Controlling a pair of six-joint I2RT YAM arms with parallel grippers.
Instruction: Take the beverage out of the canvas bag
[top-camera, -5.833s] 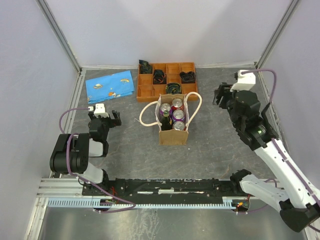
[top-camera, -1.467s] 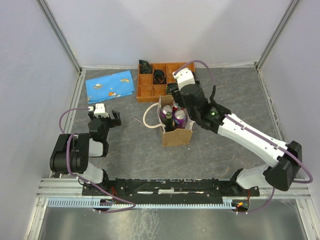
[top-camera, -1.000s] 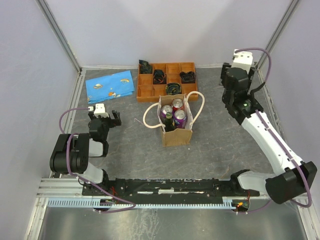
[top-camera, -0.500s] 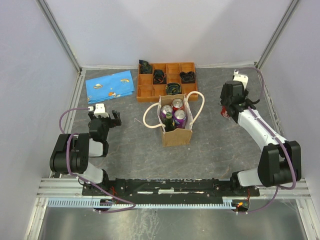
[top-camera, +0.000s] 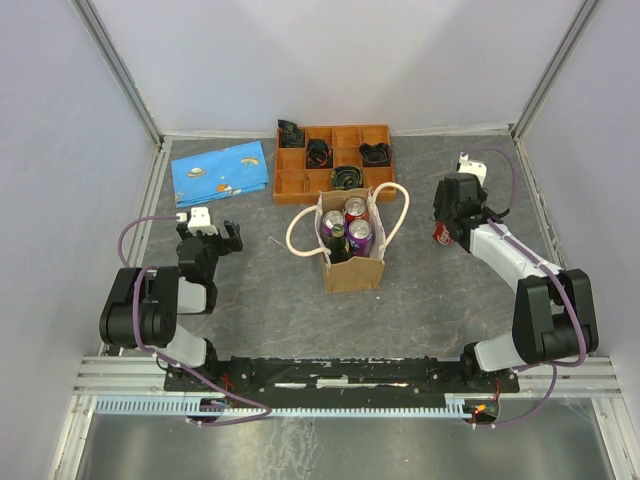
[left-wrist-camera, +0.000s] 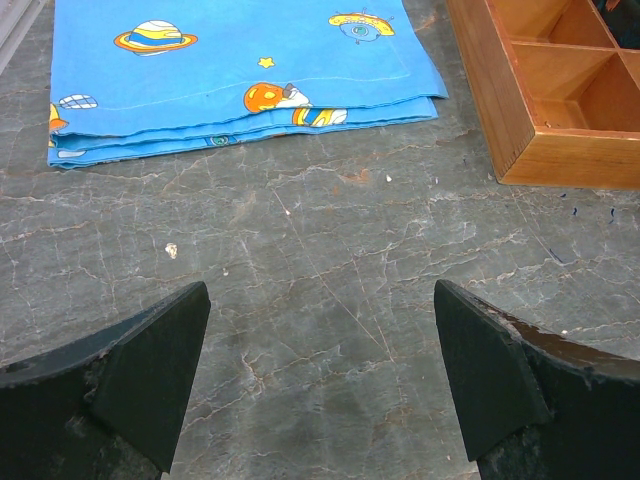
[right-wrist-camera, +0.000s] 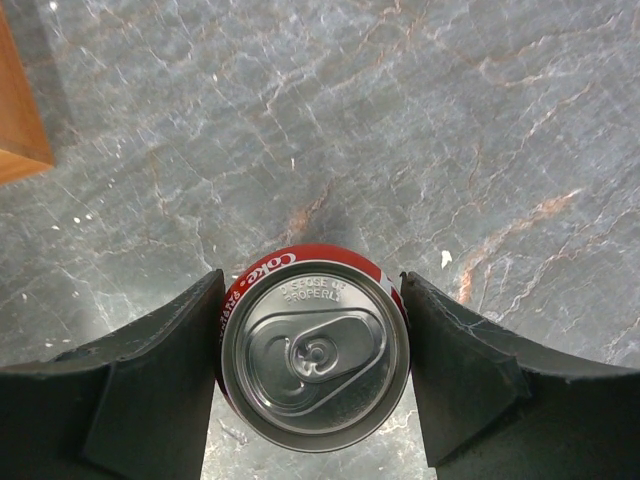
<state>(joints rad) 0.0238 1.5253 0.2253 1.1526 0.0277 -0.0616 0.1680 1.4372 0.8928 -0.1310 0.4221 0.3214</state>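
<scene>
The right gripper (right-wrist-camera: 310, 278) clasps a red can (right-wrist-camera: 315, 350) at a tilt between both fingers, down near the table (top-camera: 430, 290), well to the right of the bag (top-camera: 350, 268). The bag stands mid-table with other cans (top-camera: 359, 236) inside. The left gripper (left-wrist-camera: 320, 300) has its jaws spread wide and empty near a blue cloth (left-wrist-camera: 240, 60).

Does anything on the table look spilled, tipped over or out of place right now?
Nothing stands out. The canvas bag stands upright with its cans upright inside, the red can in the right pincer is tilted and unopened, and the blue cloth lies folded flat.
</scene>
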